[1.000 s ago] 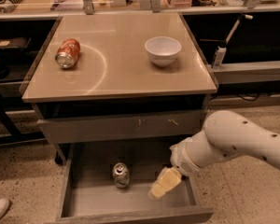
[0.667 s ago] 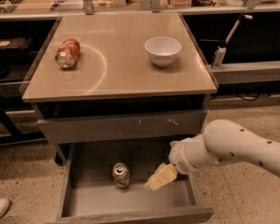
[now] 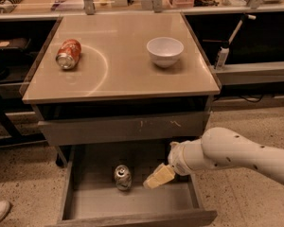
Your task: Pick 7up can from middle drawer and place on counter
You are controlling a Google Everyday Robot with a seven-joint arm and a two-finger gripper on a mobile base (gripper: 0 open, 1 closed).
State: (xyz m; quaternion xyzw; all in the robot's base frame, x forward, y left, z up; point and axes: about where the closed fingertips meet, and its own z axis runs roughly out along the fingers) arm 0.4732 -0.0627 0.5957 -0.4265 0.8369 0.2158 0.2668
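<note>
Standing on the grey floor of the pulled-out middle drawer [image 3: 85,203], silver top up, the 7up can [image 3: 123,178] is recorded. The gripper [image 3: 150,182] is held low inside the same drawer, just beside the can on its right and apart from it; whether it is spread or closed cannot be told. On the counter [image 3: 128,77] an orange-red can [image 3: 68,54] is laid on its side, and a white bowl [image 3: 164,51] is set well apart from it.

Counter [image 3: 128,74]: orange-red can [image 3: 68,54], bowl [image 3: 164,51]. Claw [image 3: 157,177] above middle drawer [image 3: 132,203].
</note>
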